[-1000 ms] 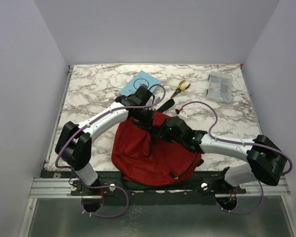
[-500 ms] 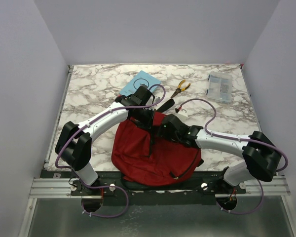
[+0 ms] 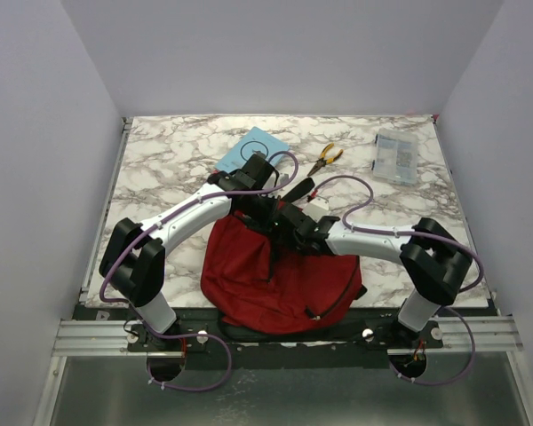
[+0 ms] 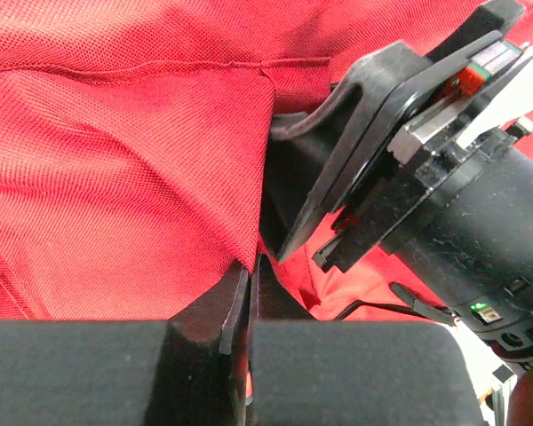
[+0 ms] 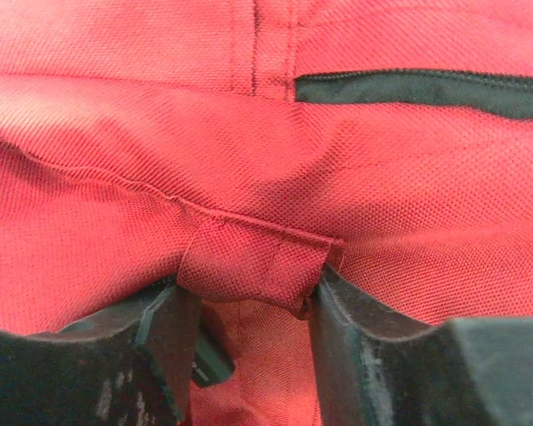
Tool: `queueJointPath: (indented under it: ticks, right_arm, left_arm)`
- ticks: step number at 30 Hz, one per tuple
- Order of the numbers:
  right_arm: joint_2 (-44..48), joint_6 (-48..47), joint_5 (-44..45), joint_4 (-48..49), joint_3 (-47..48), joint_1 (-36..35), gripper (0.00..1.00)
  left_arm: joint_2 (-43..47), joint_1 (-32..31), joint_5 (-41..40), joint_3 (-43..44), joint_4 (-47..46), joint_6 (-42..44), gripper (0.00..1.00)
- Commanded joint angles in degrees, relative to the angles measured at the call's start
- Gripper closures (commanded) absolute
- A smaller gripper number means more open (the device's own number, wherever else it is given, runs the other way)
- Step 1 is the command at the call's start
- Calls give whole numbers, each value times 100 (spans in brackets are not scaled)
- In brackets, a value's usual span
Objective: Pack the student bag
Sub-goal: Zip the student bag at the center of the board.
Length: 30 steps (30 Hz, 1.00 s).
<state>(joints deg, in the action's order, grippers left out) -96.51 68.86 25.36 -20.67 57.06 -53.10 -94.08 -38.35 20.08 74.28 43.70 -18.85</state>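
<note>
The student bag (image 3: 275,275), dark red fabric, lies at the table's near edge between the two arm bases. My left gripper (image 3: 263,211) is at the bag's far top edge. In the left wrist view, the left gripper (image 4: 249,263) is shut with an edge of the red fabric (image 4: 115,177) pinched at its tips. Close to the right of it is my right gripper (image 3: 290,224), whose black body (image 4: 400,169) also fills that view. The right gripper (image 5: 249,297) stands open, its fingers on either side of a small red fabric tab (image 5: 253,257). A black zipper (image 5: 426,89) runs above.
A blue book (image 3: 251,149) lies behind the left gripper. Yellow-handled pliers (image 3: 325,159) and a clear plastic box (image 3: 396,156) sit at the back right. The marble table (image 3: 160,169) is walled in on three sides.
The right arm has swung left and away from me, bringing its gripper up to the bag's top edge beside the left gripper. The left arm has held still.
</note>
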Motion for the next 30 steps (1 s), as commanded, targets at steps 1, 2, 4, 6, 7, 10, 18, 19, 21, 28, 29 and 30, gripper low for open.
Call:
queueJointPath:
  ticks: [1, 2, 4, 6, 7, 10, 18, 19, 21, 28, 29, 30]
  right_arm:
    - [-28, 58, 354, -423, 44, -25, 57]
    - [84, -57, 297, -408, 3, -27, 62]
    - [389, -477, 134, -336, -86, -25, 71]
    - [664, -942, -71, -380, -102, -25, 84]
    - [798, -1126, -195, -492, -84, -24, 93]
    - [1182, -1820, -743, -516, -143, -16, 99]
    - [1949, -3397, -2866, 346, -610, 224, 99]
    - [1973, -3497, -3079, 387, -648, 335, 99]
    - [2010, -3570, -3799, 654, -801, 691, 99]
    - [1712, -3147, -5959, 1423, -961, 1718, 96]
    - [1662, -3207, -5959, 1264, -880, 1769, 94]
    - [1594, -3312, -6057, 1158, -777, 1849, 93]
  left_arm:
    - [165, -55, 230, 102, -51, -26, 100]
    - [151, -51, 229, 104, -50, -22, 100]
    - [120, -48, 224, 104, -46, -27, 100]
    - [101, -50, 214, 113, -46, -22, 100]
    - [81, -49, 216, 113, -46, -14, 100]
    - [83, -33, 183, 122, -46, -4, 100]
    - [41, -24, 173, 112, -46, -4, 100]
    - [34, -24, 157, 111, -46, -4, 100]
    - [27, -24, 122, 105, -48, -6, 100]
    - [-35, -26, 87, 130, -20, 30, 100]
    - [-38, -26, 124, 139, -20, 31, 100]
    - [-43, -30, 156, 135, -20, 26, 100]
